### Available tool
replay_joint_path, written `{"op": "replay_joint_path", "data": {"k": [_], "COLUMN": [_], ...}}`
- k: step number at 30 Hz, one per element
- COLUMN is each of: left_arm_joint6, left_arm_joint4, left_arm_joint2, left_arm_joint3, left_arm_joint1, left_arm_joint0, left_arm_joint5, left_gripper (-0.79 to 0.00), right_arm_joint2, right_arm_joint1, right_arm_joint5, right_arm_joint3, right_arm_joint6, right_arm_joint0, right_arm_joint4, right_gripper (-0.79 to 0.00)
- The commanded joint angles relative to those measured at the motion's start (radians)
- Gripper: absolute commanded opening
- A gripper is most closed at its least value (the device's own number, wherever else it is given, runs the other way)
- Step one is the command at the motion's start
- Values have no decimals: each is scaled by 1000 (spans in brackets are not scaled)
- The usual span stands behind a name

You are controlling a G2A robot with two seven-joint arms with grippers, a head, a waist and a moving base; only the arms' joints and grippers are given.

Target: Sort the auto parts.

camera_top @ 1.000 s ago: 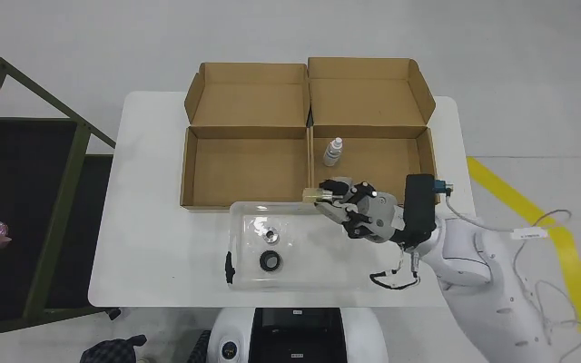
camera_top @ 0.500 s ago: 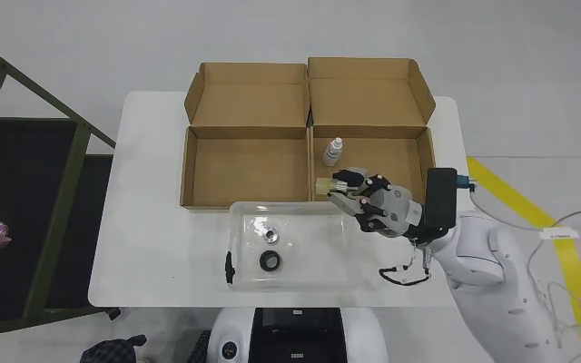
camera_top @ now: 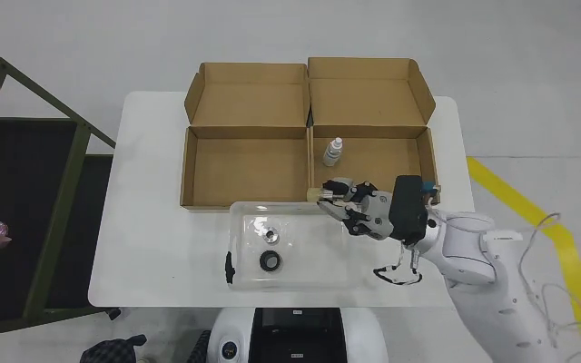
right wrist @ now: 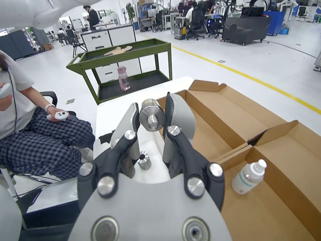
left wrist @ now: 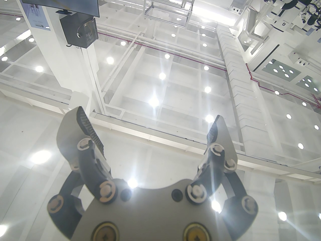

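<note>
above the middle of the bench [camera_top: 154,227], your right tool [right wrist: 152,105] is clamped on the round metal part [right wrist: 150,121], whose smooth sides could slip free and drop it short of a cardboard box [camera_top: 427,154].

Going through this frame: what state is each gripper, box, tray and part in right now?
right gripper, shut on the metal cylinder
metal cylinder, held off the table
left gripper, open, holding nothing
left box, lid open
right box, lid open, bottle inside
bottle, capped, standing upright
clear tray, holds a metal part and a dark ring
</note>
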Motion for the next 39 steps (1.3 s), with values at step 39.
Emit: {"op": "replay_joint_path", "data": {"k": [39], "left_arm_joint6": [0], "left_arm_joint4": [0], "left_arm_joint2": [0], "left_arm_joint3": [0], "left_arm_joint1": [0], "left_arm_joint0": [0], "left_arm_joint5": [0], "left_gripper": [0], "right_arm_joint2": [-158], "right_arm_joint1": [-18], "right_arm_joint5": [207], "right_arm_joint3": [399], "right_arm_joint6": [325], "right_arm_joint0": [297], "right_arm_joint4": [-398], "right_gripper": [-785]}}
